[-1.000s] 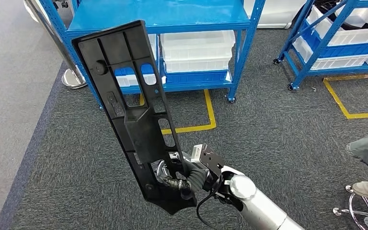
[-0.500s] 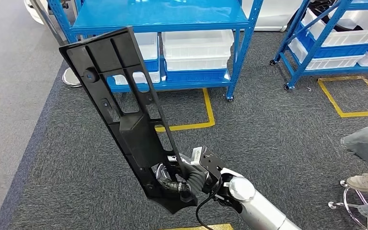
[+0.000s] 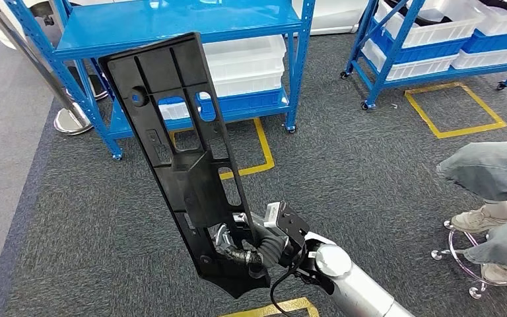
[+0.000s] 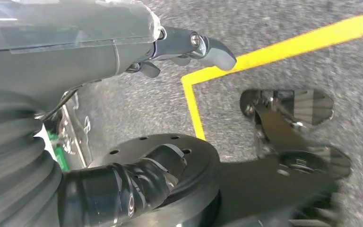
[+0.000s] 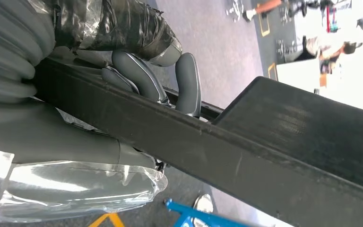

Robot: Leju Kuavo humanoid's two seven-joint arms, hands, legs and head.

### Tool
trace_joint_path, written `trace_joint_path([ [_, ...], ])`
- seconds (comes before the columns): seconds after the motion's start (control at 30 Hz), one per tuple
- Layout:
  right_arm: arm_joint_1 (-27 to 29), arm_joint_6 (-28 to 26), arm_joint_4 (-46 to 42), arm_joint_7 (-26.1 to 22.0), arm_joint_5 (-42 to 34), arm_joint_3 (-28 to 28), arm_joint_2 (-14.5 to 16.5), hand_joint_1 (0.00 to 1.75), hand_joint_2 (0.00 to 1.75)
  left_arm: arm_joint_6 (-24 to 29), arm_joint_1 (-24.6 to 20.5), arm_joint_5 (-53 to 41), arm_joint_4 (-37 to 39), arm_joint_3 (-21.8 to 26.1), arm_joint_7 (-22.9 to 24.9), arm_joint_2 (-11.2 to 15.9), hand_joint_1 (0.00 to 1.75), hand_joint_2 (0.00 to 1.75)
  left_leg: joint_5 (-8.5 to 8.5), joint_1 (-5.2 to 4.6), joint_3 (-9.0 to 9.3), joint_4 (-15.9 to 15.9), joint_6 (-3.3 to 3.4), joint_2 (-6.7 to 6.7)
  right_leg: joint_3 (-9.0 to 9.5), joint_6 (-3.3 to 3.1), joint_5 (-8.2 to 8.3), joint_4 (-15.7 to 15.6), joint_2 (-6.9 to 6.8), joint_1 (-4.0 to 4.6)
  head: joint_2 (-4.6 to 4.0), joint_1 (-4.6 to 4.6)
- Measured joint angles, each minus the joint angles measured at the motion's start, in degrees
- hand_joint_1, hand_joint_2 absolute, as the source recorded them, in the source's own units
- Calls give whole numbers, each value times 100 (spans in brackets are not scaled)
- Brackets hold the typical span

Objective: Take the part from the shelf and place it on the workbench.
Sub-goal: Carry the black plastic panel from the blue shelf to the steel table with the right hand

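A: Where's the part (image 3: 181, 155)?

B: Off the shelf (image 3: 191, 26), in the right hand (image 3: 247, 247). Long black panel, standing near upright, top tipped toward 11 o'clock, lower end held low in the head view. Right wrist view: fingers (image 5: 187, 82) wrapped over its edge, thumb on the other side, so it's clamped.

A: Left hand (image 4: 184, 47)?

B: Hanging over the carpet, holding nothing. Fingers look loosely curled, a bit apart; can't tell more.

A: Step?

B: Pick looks done, I'd say; carry is on. Blue shelf at 12, w/ white bins (image 3: 244, 63) on its lower level. 2nd rack (image 3: 436, 39) at 2. No bench in sight.

A: Next?

B: Prob. find the bench first, keep the grip firm, since a panel held by one end can swing. Watch the seated person (image 3: 495, 191) at 3 o'clock, and the yellow floor tape (image 3: 264, 162).
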Motion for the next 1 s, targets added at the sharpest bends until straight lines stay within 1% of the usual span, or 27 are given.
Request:
trace_joint_path([
  [0.03,5,9,-5,-6,-18,-1,3,175,175,-2,-2,-19,0,-4,4,6,0,175,31,-3,67,-163,18,-74,-29,38,20,6,49,-4,0,1],
  [0.07,15,24,-16,-13,-39,-1,5,175,175,-4,-4,-43,0,-9,8,10,0,175,22,-11,77,-200,34,-81,-55,83,47,3,101,-9,0,1],
  [0.1,30,43,-33,-21,-58,-2,7,175,175,-6,-4,-66,0,-14,15,8,0,175,46,-6,77,-220,60,-32,-75,128,76,-11,155,-13,0,1],
  [0.13,47,59,-50,-28,-74,-2,7,175,175,-8,-5,-84,0,-18,21,2,0,175,78,7,78,-247,97,34,-87,163,82,-8,155,-11,0,2],
  [0.17,58,68,-69,-35,-82,-2,5,175,175,-8,-2,-98,0,-20,25,-4,0,175,112,24,79,-279,141,97,-124,188,27,55,83,0,0,10],
  [0.2,63,71,-85,-40,-86,-3,4,175,175,-8,2,-107,0,-21,28,-8,0,175,144,42,75,-311,180,167,-207,208,-97,228,-29,10,0,17],
  [0.23,68,71,-96,-45,-88,-3,4,175,175,-7,6,-116,0,-22,28,-10,0,175,163,44,64,-324,204,235,-337,221,-283,518,-169,4,0,24],
  [0.27,71,71,-104,-49,-89,-4,4,175,175,-7,15,-122,0,-23,27,-6,0,175,173,40,47,-328,217,294,-506,239,-490,893,-274,-3,0,31],
  [0.3,80,71,-107,-51,-90,-4,3,175,175,-6,24,-126,0,-25,27,-3,0,175,175,35,32,-324,216,362,-664,257,-652,1264,-322,-16,0,30],
  [0.33,92,71,-108,-51,-90,-4,2,175,175,-6,31,-129,0,-26,27,-2,0,175,177,32,20,-317,215,431,-754,269,-725,1503,-346,-25,0,30],
  [0.37,102,70,-108,-51,-89,-4,1,175,175,-7,36,-130,0,-27,27,-1,0,175,176,30,12,-309,213,498,-751,275,-702,1553,-362,-31,0,30],
  [0.4,108,70,-109,-51,-89,-4,0,175,175,-7,36,-132,0,-28,27,-2,0,175,172,30,10,-299,207,565,-617,272,-575,1355,-387,-32,0,31],
  [0.43,111,69,-113,-51,-89,-4,-1,175,175,-8,33,-133,0,-29,27,-4,0,175,166,30,12,-290,198,623,-387,259,-397,973,-447,-28,0,31],
  [0.5,106,70,-132,-52,-90,-6,0,175,175,-8,25,-133,0,-31,27,-7,0,175,144,4,15,-269,157,719,37,198,-171,210,-672,14,0,30],
  [0.53,105,69,-142,-53,-90,-8,0,175,175,-8,21,-133,0,-33,27,-7,0,175,135,-12,18,-261,128,760,131,166,-135,15,-738,35,0,29],
  [0.57,104,69,-148,-54,-91,-9,0,175,175,-7,19,-133,0,-35,27,-7,0,175,131,-28,21,-261,96,803,145,135,-144,-48,-755,54,0,28],
  [0.63,107,69,-155,-56,-91,-11,0,175,175,-7,12,-133,-1,-39,27,-5,0,175,118,-29,28,-265,25,866,123,72,-105,-67,-625,43,0,28],
  [0.67,106,69,-160,-56,-91,-11,0,175,175,-7,10,-133,-2,-40,27,-3,0,175,71,-20,17,-225,-10,809,122,38,-86,-85,-572,29,0,28],
  [0.7,103,69,-165,-57,-92,-12,4,175,175,-8,10,-133,-2,-43,27,-2,0,175,-37,-10,-37,-90,-40,699,120,4,-64,-104,-519,13,0,27],
  [0.77,98,69,-169,-58,-93,-13,19,175,175,-7,19,-130,-2,-50,27,1,0,175,-400,2,-295,510,-75,431,107,-43,-36,-117,-409,2,0,26],
  [0.8,98,70,-169,-58,-93,-13,27,175,175,-7,24,-129,-2,-55,26,2,0,175,-576,1,-472,893,-80,363,94,-56,-29,-113,-346,9,0,26],
  [0.83,102,71,-169,-58,-92,-13,31,175,175,-7,26,-128,-2,-58,25,2,0,175,-668,1,-613,1189,-78,334,84,-66,-25,-105,-278,18,0,26],
  [0.87,107,71,-169,-57,-92,-13,31,175,175,-6,28,-127,-2,-60,25,3,0,175,-651,0,-676,1314,-68,319,76,-69,-22,-94,-207,28,0,26],
  [0.9,111,71,-169,-57,-91,-13,30,175,175,-7,30,-130,-2,-60,27,4,0,175,-523,0,-639,1223,-49,304,72,-70,-22,-82,-133,36,0,26],
  [0.93,113,71,-169,-57,-91,-13,31,175,175,-7,34,-131,-2,-60,29,4,0,175,-320,-2,-512,939,-21,269,71,-68,-22,-70,-58,42,0,26],
  [0.97,113,71,-170,-57,-91,-13,32,175,175,-7,40,-132,-2,-60,30,8,0,175,-124,-4,-343,556,20,169,68,-64,-19,-59,12,42,0,27],
  [1.0,110,70,-171,-57,-91,-13,33,175,175,-7,44,-133,-1,-61,30,14,0,175,18,-3,-189,200,54,66,57,-53,-15,-45,78,49,0,27],
])
